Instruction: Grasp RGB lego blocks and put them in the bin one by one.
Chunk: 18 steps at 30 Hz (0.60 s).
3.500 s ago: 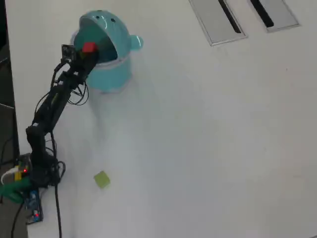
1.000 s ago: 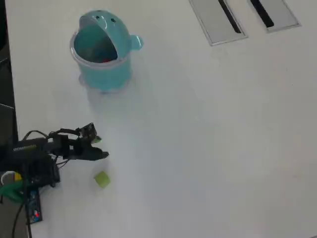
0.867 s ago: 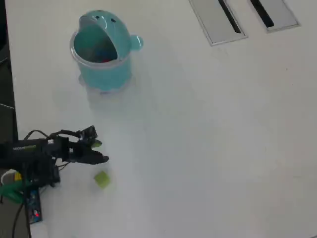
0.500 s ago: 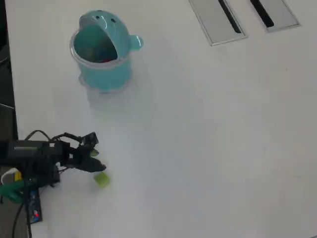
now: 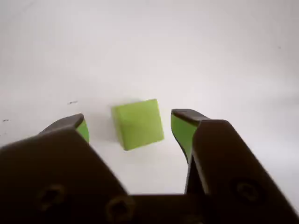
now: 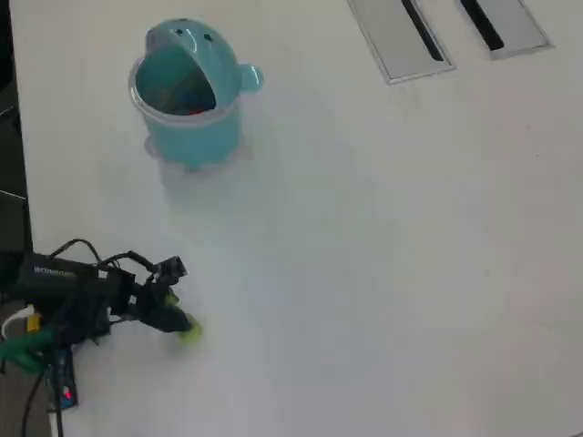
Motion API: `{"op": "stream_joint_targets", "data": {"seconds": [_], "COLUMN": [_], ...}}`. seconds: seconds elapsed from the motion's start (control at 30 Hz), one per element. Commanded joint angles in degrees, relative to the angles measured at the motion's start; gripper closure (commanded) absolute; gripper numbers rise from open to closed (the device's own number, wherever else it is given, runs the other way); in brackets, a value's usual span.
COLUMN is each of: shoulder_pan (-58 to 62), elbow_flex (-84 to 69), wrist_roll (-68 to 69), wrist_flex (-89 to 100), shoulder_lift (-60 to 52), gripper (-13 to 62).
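Between hand jaws, green block.

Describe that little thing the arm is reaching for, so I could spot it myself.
Start at the white table and find the black arm at its lower left edge in the overhead view. Between the open pincer tips lies a small yellow-green cube, untouched on either side. It is the only loose piece on the table, far smaller than the teal bin.

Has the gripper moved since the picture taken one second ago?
Yes. In the overhead view the gripper has moved down, farther from the bin, and now straddles the green block.
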State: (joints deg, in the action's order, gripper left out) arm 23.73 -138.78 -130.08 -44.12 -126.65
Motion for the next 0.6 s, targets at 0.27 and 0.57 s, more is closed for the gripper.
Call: {"op": "stream_joint_targets", "data": {"seconds": [0.27, 0.57], "shoulder_pan": [2.46, 3.78], "elbow_flex": [3.34, 3.25], "wrist_roll": [-2.46, -2.55], "wrist_flex": [4.83, 9.23], "shoulder_lift": [7.47, 13.97], "gripper": [16.2, 16.1]}}
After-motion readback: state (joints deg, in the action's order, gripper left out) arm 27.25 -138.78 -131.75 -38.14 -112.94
